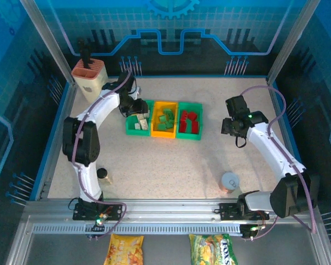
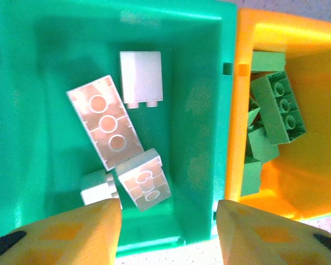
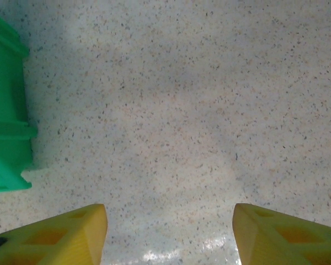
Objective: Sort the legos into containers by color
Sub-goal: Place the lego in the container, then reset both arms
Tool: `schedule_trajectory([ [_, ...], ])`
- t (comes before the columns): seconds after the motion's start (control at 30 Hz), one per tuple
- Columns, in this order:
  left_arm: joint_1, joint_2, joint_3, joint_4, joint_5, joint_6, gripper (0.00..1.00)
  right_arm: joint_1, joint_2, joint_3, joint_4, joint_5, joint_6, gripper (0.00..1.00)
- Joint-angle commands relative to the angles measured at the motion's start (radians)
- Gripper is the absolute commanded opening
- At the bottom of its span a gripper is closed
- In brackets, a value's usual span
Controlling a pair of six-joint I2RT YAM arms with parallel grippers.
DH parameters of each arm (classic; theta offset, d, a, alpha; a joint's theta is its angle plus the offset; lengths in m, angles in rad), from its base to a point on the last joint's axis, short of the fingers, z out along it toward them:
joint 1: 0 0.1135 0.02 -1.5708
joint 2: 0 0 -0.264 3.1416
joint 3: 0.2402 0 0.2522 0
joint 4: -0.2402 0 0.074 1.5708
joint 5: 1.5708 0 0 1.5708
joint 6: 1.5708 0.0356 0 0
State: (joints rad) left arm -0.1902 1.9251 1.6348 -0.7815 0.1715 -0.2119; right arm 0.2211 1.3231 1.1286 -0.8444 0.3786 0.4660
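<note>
I see the left hand (image 2: 168, 223) over the left green bin (image 2: 22, 83), jaws apart, holding nothing. Four cream bricks (image 2: 105, 127) lie loose inside it. The orange bin (image 2: 314, 165) in the middle holds green bricks (image 2: 278, 105), and the right green bin (image 1: 189, 104) holds red bricks (image 1: 190, 122). Just beside that bin, the right hand (image 3: 168, 221) hangs over bare desk (image 3: 182, 110), open and empty.

Beige knife block (image 1: 89, 77) in far-left corner. Grey can (image 1: 230, 181) near right, small dark bottle (image 1: 102, 174) near left. Yellow snack bag (image 1: 126, 249) and green snack bag (image 1: 213, 249) beyond front rail.
</note>
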Motion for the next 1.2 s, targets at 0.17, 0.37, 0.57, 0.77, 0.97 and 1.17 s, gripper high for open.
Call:
schedule_trajectory([
  [0.17,0.043,-0.261,-0.286,0.218,-0.212,-0.042,0.62,-0.088,0.015,-0.081,0.212,-0.074,-0.132,0.71],
  [0.37,0.068,-0.415,-0.516,0.368,-0.35,-0.046,0.86,-0.165,0.026,-0.177,0.393,-0.139,-0.176,0.94],
  [0.57,0.107,-0.48,-0.666,0.472,-0.411,-0.056,0.99,-0.235,0.088,-0.218,0.518,-0.167,-0.172,1.0],
  [0.77,0.117,-0.527,-0.82,0.636,-0.607,-0.076,0.99,-0.24,0.138,-0.271,0.66,-0.108,-0.231,1.0],
  [0.97,0.142,-0.515,-0.913,0.812,-0.571,-0.005,0.99,-0.228,0.105,-0.463,1.027,-0.112,-0.337,1.0],
  [1.17,0.143,-0.45,-1.018,1.11,-0.502,0.097,0.99,-0.19,0.089,-0.623,1.391,-0.11,-0.38,1.0],
])
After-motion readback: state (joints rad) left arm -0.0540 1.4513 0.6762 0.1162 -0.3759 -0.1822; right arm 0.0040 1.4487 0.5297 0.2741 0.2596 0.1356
